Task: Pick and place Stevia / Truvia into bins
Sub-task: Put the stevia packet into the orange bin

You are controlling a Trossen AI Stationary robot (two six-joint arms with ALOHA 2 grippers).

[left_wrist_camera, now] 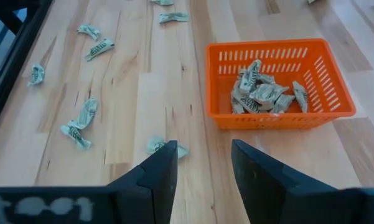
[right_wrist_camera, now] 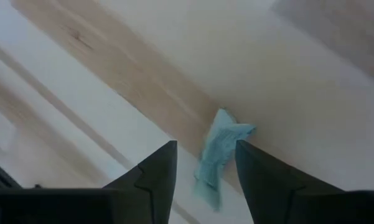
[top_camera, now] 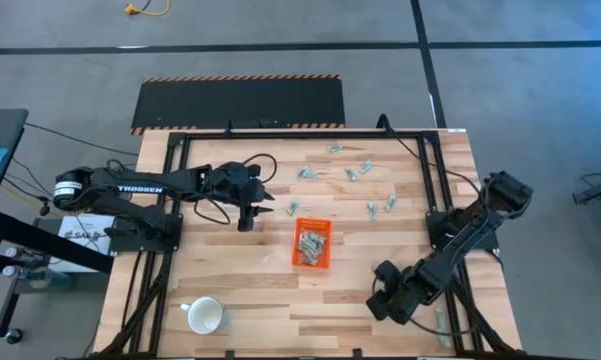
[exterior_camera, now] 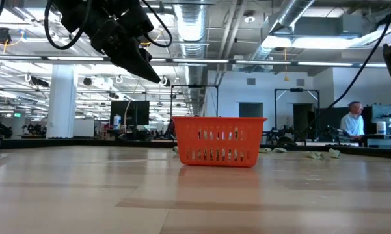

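A white mug (top_camera: 204, 317) stands upright near the front left corner of the wooden table (top_camera: 230, 270), well apart from everything else. The left gripper (top_camera: 263, 198) hangs above the table left of centre, raised clear of the surface in the low view (exterior_camera: 146, 70), its two fingers (left_wrist_camera: 160, 176) spread apart with nothing between them; one loose sachet (left_wrist_camera: 167, 147) lies on the wood just beyond its fingertips. At the table's centre stands the orange bin (top_camera: 313, 243), its slotted wall facing the low camera (exterior_camera: 218, 140), and a heap of crumpled sachets (left_wrist_camera: 264, 93) lies inside it. More Stevia packets (top_camera: 347, 168) are scattered over the far side of the table, behind and to the right of the bin, with a few others (left_wrist_camera: 81, 121) strewn on the boards to the bin's other side. The right gripper (top_camera: 382, 301) sits low near the front right corner, well away from the bin; its fingers (right_wrist_camera: 157, 171) stand apart around a pale green packet (right_wrist_camera: 219, 155) that is between them, and I cannot tell whether they touch it. In the room beyond, a person (exterior_camera: 352, 123) sits at a desk.
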